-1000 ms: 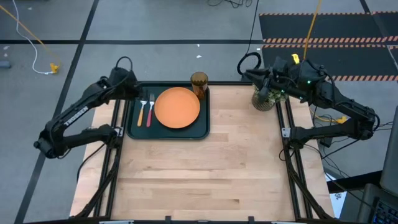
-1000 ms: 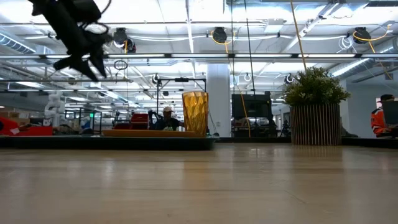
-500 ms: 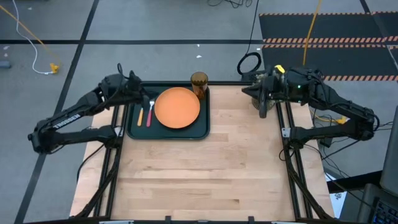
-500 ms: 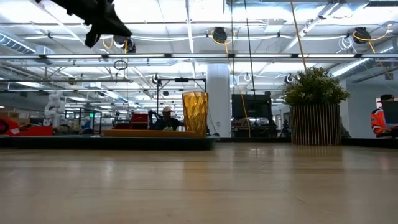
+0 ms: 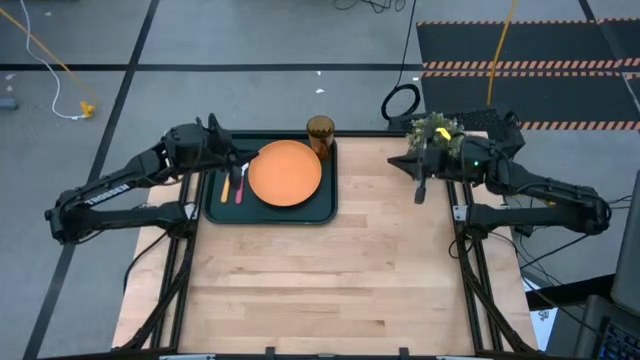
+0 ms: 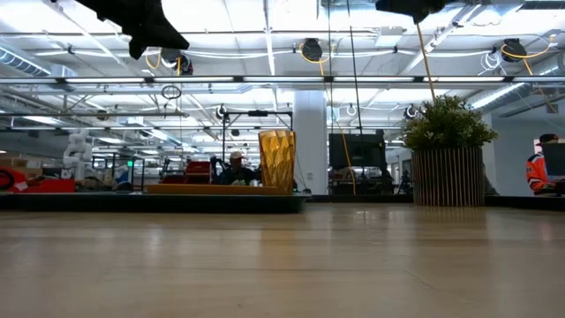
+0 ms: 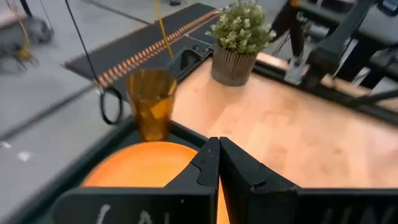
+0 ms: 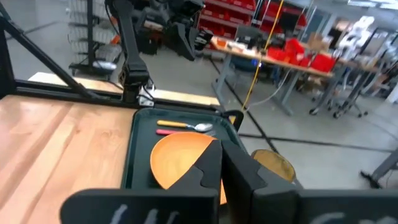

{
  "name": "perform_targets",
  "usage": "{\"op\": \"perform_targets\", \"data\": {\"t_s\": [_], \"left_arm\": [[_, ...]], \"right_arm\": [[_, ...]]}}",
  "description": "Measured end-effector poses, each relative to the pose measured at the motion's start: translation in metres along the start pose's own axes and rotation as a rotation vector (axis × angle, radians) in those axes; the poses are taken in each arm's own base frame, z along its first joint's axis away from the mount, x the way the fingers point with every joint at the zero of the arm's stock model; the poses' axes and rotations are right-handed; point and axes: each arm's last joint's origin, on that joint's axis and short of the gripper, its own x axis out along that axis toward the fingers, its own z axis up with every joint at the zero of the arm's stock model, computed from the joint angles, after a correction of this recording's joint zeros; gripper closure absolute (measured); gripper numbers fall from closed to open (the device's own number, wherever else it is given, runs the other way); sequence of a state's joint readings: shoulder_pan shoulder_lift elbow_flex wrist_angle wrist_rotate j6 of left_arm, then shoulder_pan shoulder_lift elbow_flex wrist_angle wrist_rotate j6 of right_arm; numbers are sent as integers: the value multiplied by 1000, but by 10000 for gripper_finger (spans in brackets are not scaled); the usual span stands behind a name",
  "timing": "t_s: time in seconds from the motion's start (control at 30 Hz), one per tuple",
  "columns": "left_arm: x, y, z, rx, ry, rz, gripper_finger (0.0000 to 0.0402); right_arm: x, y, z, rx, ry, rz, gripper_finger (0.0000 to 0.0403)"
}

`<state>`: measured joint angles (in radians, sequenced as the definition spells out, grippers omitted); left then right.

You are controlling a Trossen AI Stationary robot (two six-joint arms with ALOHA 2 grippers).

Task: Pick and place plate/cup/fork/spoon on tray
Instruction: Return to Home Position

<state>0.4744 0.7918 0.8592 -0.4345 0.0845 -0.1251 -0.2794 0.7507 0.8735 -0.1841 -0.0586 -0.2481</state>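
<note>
The tray [image 5: 268, 213] lies on the far-left part of the desk [image 5: 330, 280], and I count all four pieces on it. The plate [image 5: 285, 172] is in the middle. The cup [image 5: 320, 129] stands upright in the tray's far right corner, just beside the plate. The fork [image 5: 241, 181] and spoon [image 5: 226, 183] lie side by side left of the plate, spoon outermost. My left gripper [image 5: 236, 158] hangs high over the cutlery, fingers pressed together, empty. My right gripper [image 5: 421, 188], likewise pressed together and empty, hovers near the desk's right edge, its arm partly covering the potted plant [image 5: 436, 128].
</note>
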Motion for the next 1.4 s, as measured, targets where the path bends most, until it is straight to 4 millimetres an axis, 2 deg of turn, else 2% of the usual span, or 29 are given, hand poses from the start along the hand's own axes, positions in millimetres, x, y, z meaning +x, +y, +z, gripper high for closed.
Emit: {"op": "perform_targets", "data": {"t_s": [0.2,0.47,0.73,0.9,1.1,1.4], "left_arm": [[12,4,-12,121,-46,-17,392],[39,11,-61,97,-73,-76,397],[48,15,-89,100,-191,-86,399],[50,16,-97,110,-175,-93,400],[50,15,-98,148,-172,-106,400],[50,14,-98,169,-170,-118,401]], "right_arm": [[5,10,-39,-13,-88,-7,403],[7,22,-85,-37,-96,-3,403],[1,30,-118,-37,-47,9,403],[-3,34,-131,-39,-81,-1,403],[-7,38,-146,-13,-104,-6,403],[-17,37,-142,-2,-169,-22,403]]}}
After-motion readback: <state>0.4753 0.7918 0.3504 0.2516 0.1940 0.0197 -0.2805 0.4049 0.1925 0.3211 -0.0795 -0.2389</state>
